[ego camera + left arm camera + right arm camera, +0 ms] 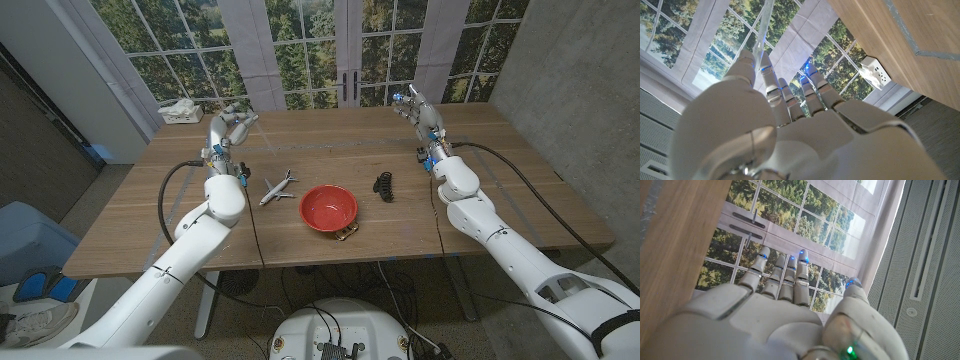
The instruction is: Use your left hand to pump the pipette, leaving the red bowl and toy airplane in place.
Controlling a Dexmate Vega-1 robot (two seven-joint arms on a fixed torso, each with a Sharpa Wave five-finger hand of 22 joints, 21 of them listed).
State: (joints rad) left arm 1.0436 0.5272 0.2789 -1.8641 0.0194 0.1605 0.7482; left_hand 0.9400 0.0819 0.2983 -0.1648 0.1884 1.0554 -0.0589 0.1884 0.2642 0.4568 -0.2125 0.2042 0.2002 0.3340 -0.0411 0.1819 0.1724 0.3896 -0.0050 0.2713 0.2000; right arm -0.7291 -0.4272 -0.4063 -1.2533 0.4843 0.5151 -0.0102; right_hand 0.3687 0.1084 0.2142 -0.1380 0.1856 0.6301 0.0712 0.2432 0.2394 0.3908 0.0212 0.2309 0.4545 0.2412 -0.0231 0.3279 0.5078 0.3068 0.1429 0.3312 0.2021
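We see the left hand [226, 128] raised at ten o'clock of the red bowl [328, 207], its fingers [771, 85] closed around the clear pipette [761, 35], whose tip juts past the fingertips. The toy airplane [278, 188] lies at nine o'clock, just beside the bowl. The right hand [419, 107] holds nothing, fingers extended and apart.

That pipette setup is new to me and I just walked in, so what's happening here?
The robot's left hand is raised above the table's far left and holds a clear pipette. The right hand is raised and holds nothing. The toy airplane, red bowl and a black hair clip sit untouched.
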